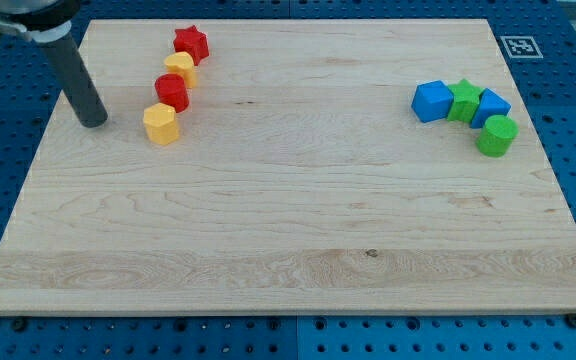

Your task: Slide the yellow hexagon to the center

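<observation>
Our dark rod's tip [93, 122] rests bare on the pale wooden board [288, 240], left of the yellow hexagon block [161, 124]; the rod's top is cropped.

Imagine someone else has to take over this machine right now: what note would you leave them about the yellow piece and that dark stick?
My tip rests on the board, just to the view's left of the yellow hexagon, with a small gap between them.
The hexagon sits at the bottom of a column near the view's top left: red block, yellow block and red star above it.
Done: nothing shows yet; the hexagon is far from the centre.
Left: push it toward the view's right and slightly down, to the centre.
</observation>
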Controlling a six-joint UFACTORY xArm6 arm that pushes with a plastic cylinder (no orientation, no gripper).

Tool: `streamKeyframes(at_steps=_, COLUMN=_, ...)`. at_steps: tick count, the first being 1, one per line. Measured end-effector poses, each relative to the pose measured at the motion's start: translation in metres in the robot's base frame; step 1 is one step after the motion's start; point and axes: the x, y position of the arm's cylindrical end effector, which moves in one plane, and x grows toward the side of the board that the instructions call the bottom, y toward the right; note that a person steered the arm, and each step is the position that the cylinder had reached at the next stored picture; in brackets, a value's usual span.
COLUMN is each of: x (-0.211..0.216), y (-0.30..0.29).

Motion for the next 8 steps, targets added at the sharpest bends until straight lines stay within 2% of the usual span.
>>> streamKeyframes(at_steps=1, x=0.010, y=0.012)
streamKeyframes(at_steps=2, x=0.028, y=0.061)
streamKeyframes(at_steps=3, x=0.028, y=0.084)
streamKeyframes(at_steps=5, x=0.027, y=0.068)
streamKeyframes(at_steps=6, x=0.015, y=0.078)
streamKeyframes(at_steps=8, x=0.012, y=0.145)
